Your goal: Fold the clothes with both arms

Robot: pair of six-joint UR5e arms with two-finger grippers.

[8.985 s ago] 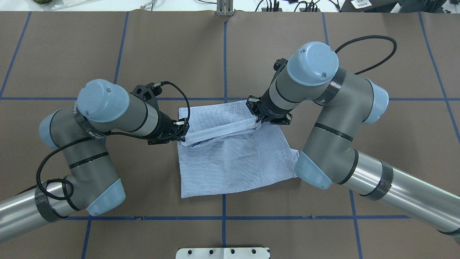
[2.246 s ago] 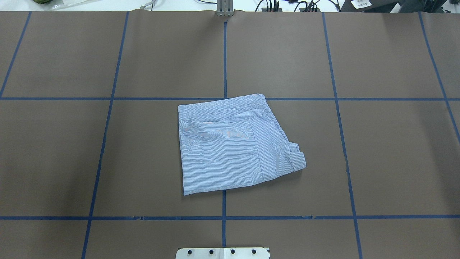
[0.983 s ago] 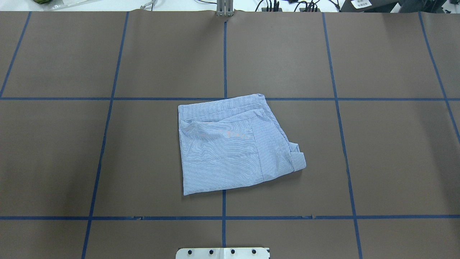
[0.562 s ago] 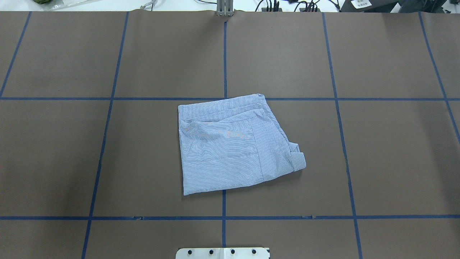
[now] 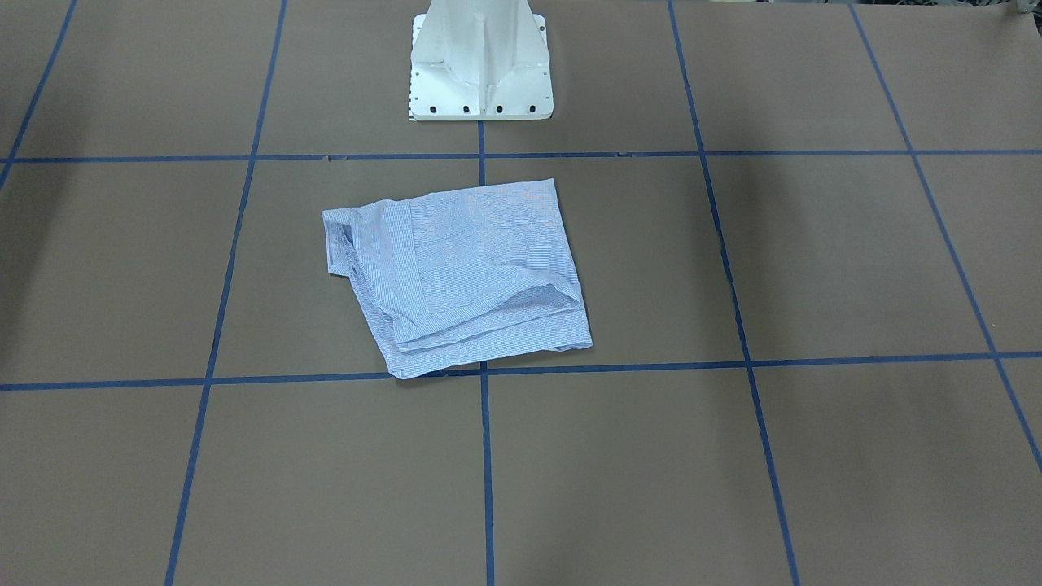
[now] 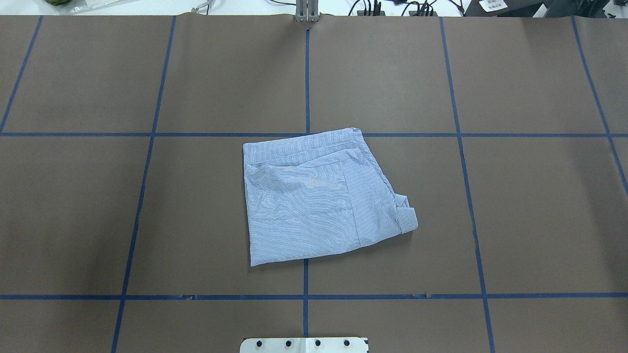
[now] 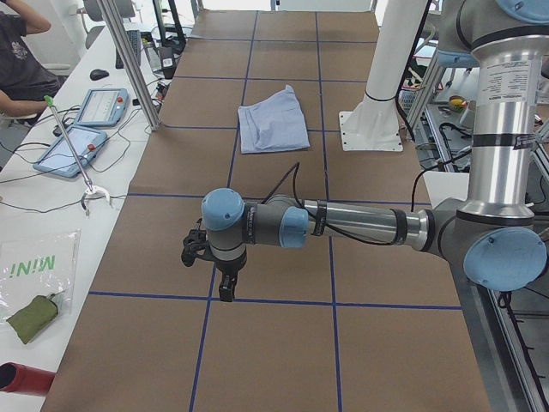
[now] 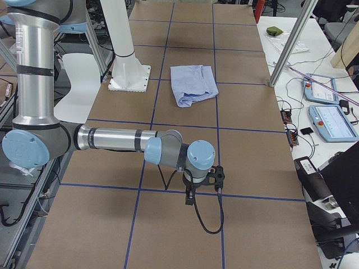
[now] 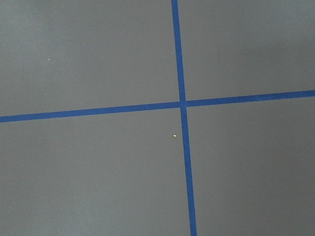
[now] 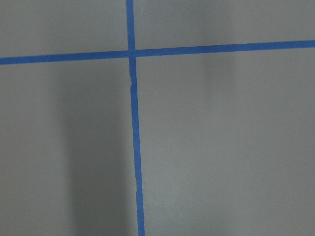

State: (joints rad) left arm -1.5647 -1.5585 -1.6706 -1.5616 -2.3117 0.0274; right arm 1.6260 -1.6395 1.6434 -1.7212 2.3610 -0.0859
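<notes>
The clothes [image 6: 304, 215] are one blue-and-white striped shirt, folded into a rough square in the middle of the brown table cover, with a cuff sticking out at its right edge. It also shows in the front view as the clothes [image 5: 472, 268], and far up the table in both side views. Neither arm touches it. The left gripper [image 7: 225, 287] hangs over the table's left end and the right gripper [image 8: 190, 197] over its right end, both pointing down. I cannot tell whether either is open or shut. Both wrist views show only bare cover and blue tape.
The white pedestal base [image 5: 480, 89] stands behind the shirt. Blue tape lines [image 6: 306, 73] grid the cover. A side desk holds tablets [image 7: 86, 129] and cables, with a person's arm [image 7: 17, 103] by it. Metal posts [image 7: 129, 60] rise at the table's edge.
Nine seconds ago both grippers were at the shirt's far corners. Both arms have since left the overhead view and the shirt lies flat. Nothing has moved in the last two seconds.
</notes>
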